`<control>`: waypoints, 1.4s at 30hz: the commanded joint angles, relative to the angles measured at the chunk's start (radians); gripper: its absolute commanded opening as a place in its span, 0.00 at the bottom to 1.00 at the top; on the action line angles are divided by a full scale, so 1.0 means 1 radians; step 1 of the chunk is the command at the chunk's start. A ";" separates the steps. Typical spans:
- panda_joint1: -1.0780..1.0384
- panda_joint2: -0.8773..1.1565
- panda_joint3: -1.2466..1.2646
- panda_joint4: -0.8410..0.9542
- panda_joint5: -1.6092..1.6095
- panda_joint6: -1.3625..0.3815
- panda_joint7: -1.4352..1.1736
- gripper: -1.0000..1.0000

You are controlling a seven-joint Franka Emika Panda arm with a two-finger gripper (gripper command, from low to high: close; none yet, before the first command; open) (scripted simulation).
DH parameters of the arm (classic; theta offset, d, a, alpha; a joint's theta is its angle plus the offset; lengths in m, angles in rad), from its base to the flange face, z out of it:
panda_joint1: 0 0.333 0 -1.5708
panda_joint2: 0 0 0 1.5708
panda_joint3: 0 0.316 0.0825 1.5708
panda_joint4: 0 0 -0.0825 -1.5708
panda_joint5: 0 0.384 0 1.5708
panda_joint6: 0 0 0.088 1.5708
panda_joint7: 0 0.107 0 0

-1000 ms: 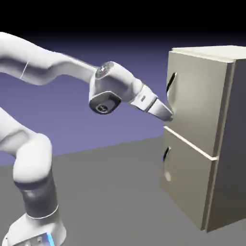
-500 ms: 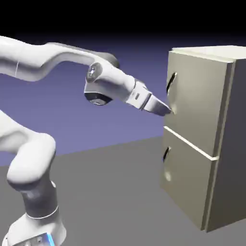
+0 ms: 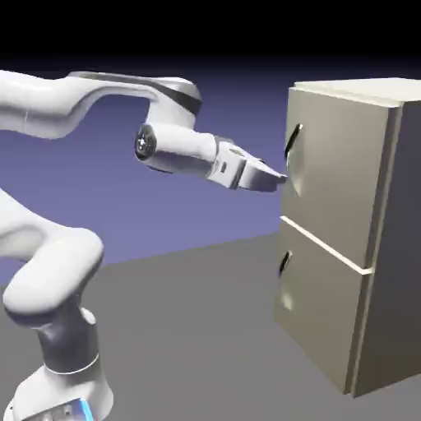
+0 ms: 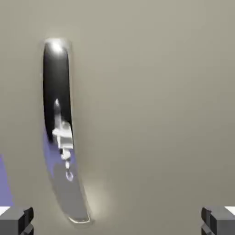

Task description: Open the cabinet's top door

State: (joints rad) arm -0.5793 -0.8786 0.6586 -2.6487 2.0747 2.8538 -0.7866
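upright, the top door's handle (image 3: 293, 145)

The cabinet (image 3: 333, 238) stands upright at the exterior view's right, a tall beige-tan box with 2 flat front doors and a darker grey side. Its top door (image 3: 339, 168), the taller panel, is closed above the shorter door (image 3: 321, 308) and bears a slim, curved, glossy handle (image 4: 64, 133) set upright near 1 edge.
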 commanded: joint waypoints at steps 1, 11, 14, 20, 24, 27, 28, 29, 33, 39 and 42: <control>-0.012 -0.006 0.014 0.003 0.044 -0.004 -0.032 0.50; -0.136 -0.071 0.152 0.037 0.479 -0.042 -0.352 0.50; -0.174 -0.091 0.193 0.047 0.609 -0.054 -0.448 0.50; -0.224 -0.117 0.249 0.061 0.785 -0.069 -0.578 0.50; -0.367 -0.036 0.337 0.165 0.816 -0.105 -0.608 0.50; -0.397 -0.019 0.355 0.187 0.823 -0.112 -0.615 0.00; -0.361 -0.008 0.323 0.165 0.803 -0.129 -0.623 0.00; -0.324 -0.003 0.290 0.139 0.773 -0.152 -0.619 0.00; -0.192 0.054 0.165 0.097 0.760 -0.177 -0.714 0.00; -0.010 0.140 -0.011 0.077 0.766 -0.160 -0.874 0.00; 0.074 0.110 -0.105 0.014 0.635 -0.207 -0.802 0.00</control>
State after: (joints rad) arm -0.5056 -0.7692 0.5538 -2.6345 2.7067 2.6465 -1.5884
